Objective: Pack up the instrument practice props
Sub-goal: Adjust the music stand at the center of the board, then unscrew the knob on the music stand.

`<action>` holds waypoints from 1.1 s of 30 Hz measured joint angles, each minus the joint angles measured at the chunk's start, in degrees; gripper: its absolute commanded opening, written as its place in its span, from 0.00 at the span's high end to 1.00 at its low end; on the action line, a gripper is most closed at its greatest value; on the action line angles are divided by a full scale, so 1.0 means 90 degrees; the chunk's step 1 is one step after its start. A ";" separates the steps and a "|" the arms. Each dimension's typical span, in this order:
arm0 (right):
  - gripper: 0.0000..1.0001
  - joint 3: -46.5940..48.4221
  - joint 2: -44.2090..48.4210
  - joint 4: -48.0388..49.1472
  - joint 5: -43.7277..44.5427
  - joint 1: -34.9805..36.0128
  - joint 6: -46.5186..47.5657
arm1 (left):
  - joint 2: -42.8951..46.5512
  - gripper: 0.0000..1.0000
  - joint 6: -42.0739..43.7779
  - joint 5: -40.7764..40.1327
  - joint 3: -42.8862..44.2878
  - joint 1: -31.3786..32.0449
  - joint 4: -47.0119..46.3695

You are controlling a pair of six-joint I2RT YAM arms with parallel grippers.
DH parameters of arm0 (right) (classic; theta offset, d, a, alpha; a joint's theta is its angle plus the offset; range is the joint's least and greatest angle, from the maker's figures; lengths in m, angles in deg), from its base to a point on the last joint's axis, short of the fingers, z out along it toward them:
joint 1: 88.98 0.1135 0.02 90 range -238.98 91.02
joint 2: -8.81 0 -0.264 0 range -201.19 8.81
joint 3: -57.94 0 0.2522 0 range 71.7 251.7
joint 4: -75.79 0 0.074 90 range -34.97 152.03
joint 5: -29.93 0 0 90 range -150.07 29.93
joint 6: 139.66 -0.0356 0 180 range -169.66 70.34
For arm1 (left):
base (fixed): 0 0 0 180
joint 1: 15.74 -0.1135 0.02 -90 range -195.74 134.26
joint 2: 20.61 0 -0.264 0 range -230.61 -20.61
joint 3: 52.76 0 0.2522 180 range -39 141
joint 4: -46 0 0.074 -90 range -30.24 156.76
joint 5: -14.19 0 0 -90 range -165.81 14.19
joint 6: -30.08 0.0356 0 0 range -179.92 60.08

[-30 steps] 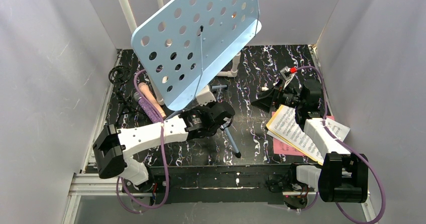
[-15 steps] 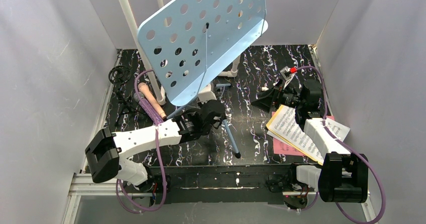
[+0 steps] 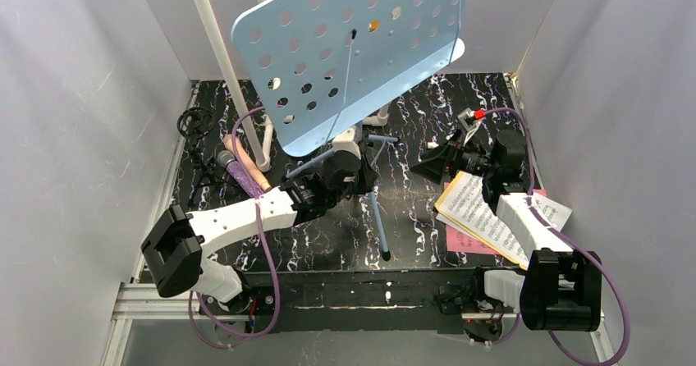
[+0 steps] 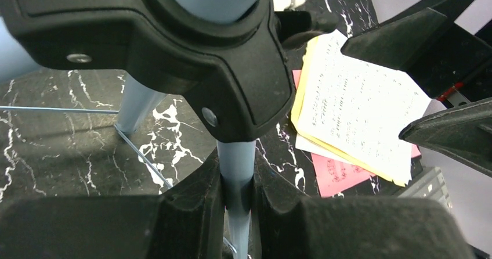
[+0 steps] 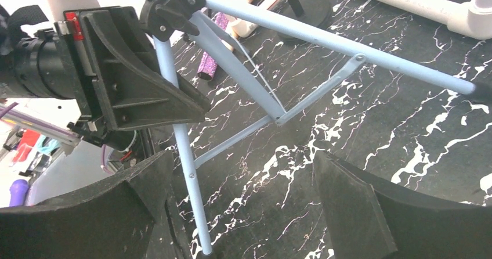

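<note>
The left hand (image 3: 345, 167) is pinching a slim leg tube (image 4: 237, 157) of the light-blue perforated music rack (image 3: 353, 46), just under its black plastic hub (image 4: 174, 56). The rack's plate stands tilted above the far half of the black white-veined table (image 3: 427, 112), and one leg reaches toward the near edge. The right hand (image 3: 437, 162) hangs with its fingers spread wide, holding nothing, just beyond the white, yellow and pink sheet-music pages (image 3: 474, 214) stacked by the right edge. Near the left edge the pink microphone (image 3: 235, 147) and the glittery purple microphone (image 3: 244, 177) lie side by side. The black mic mounts (image 3: 195, 125) sit toward the far left corner. A white plastic pipe (image 3: 215, 46) rises beside the rack.
</note>
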 measured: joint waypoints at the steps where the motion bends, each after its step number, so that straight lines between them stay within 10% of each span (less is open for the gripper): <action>1: 0.00 -0.0022 0.0000 0.0092 -0.0019 0.0000 -0.0075 | -0.0034 1.00 0.0058 0.0136 0.0024 -0.0036 -0.0036; 8: 0.00 -0.0328 0.0000 0.1008 -0.0063 0.0019 -0.1299 | -0.0272 0.96 0.0415 0.0857 0.0155 -0.0199 -0.0306; 14: 0.07 -0.0299 -0.0211 0.1433 0.0090 0.0165 -0.2533 | -0.0323 0.34 0.0573 0.1197 0.0168 -0.0233 -0.0376; 20: 0.09 0.0172 -0.1120 0.1639 0.0019 0.0532 -0.3900 | -0.0080 0.03 0.0515 0.1370 -0.0100 -0.0209 -0.0372; 33: 0.24 0.1226 -0.0636 -0.0389 0.1066 0.1770 0.0034 | 0.2293 0.02 0.1042 0.1758 -0.1229 -0.0367 0.1069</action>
